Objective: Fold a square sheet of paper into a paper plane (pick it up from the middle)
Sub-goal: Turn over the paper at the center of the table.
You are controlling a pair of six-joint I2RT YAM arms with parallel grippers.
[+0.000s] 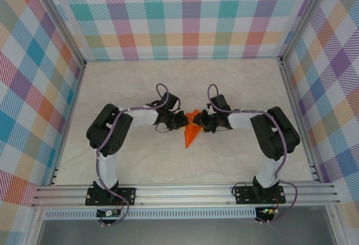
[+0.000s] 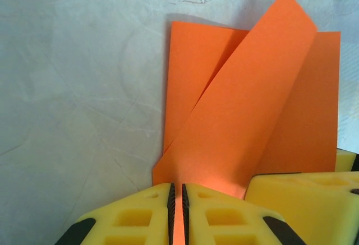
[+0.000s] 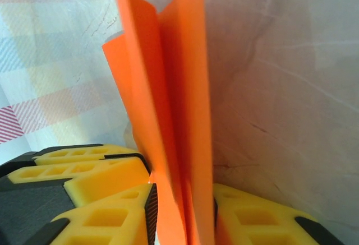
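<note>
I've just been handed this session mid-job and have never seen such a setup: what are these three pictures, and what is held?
These are two robot arms, the left arm and the right arm, bolted at the near edge of a pale table. The top picture looks down from above and behind them. The other two come from cameras on the wrists; the yellow blocks at the bottom are each arm's own fingers. Between the arms is one orange paper, folded to a point aimed at the near edge. The left gripper is nearly shut, its fingertips over the flat of it. The right gripper has the folded layers between its fingers but isn't closed on them yet.
</note>
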